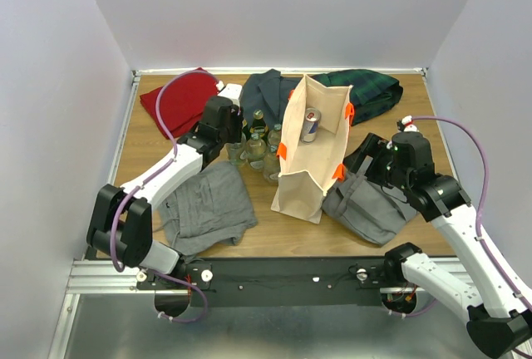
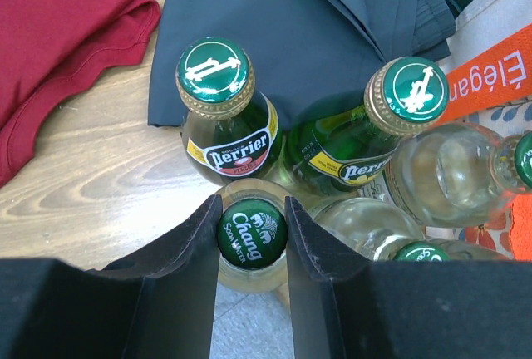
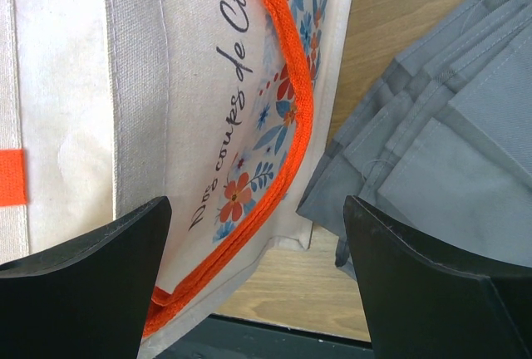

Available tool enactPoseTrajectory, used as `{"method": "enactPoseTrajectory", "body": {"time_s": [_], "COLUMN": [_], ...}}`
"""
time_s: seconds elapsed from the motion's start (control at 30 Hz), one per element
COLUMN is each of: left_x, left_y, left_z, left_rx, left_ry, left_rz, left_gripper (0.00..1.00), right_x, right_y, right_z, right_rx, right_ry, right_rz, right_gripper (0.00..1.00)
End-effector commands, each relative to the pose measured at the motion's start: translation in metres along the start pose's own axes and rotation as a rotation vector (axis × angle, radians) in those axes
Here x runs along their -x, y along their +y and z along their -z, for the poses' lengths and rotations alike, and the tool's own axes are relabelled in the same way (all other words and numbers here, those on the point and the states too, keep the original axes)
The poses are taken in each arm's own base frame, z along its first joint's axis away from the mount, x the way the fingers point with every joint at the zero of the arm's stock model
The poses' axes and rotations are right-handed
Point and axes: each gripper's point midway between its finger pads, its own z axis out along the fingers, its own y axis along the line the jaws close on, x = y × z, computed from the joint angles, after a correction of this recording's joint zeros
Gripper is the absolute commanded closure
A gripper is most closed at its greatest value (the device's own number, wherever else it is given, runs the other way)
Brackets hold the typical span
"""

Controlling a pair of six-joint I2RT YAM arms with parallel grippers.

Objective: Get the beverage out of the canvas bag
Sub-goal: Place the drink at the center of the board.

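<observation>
Left jaws clamp the Chang bottle (image 2: 252,233); right jaws gape beside canvas bag (image 1: 303,184).

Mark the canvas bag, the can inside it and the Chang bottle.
canvas bag (image 1: 303,178): top view, on its beige front wall.
can (image 1: 311,125): top view, on its body.
Chang bottle (image 2: 252,233): left wrist view, on its green cap.

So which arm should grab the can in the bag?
Probably right: the right hand is open beside the canvas bag with the can inside; the left hand is shut on a Chang bottle outside.
</observation>
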Motion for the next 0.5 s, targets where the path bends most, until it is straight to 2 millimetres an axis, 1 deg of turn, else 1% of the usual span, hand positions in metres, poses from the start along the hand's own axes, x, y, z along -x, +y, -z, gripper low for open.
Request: {"method": "enactPoseTrajectory", "body": {"time_s": [0.0,0.07,0.2,0.37,0.47], "left_x": [0.039,0.032,0.031,0.044,0.046], "left_y": [-0.010,-0.004,-0.001,-0.007,-0.005], "left_z": [-0.002,-0.004,-0.001,0.014,0.019], "left_rx": [-0.034,0.004,0.020,-0.026,-0.024], "left_ry": [-0.131,-0.088,-0.097,-0.193,-0.230], "left_rz": [0.056,0.071,0.095,0.144,0.167], "left_gripper": [1.00,1.00,1.00,1.00,1.00], "right_x": [-0.002,-0.002,-0.002,-0.003,-0.003], "right_y": [-0.008,-0.009,-0.009,-0.010,-0.009], "right_z": [-0.004,-0.004,-0.003,-0.004,-0.004], "right_rx": [-0.037,-0.040,-0.039,-0.040,-0.036], "right_ry": [-0.005,-0.003,-0.006,-0.003,-0.001], "right_rz": [0.006,0.007,0.007,0.008,0.007], "right_gripper": [0.07,0.07,0.07,0.07,0.07]}}
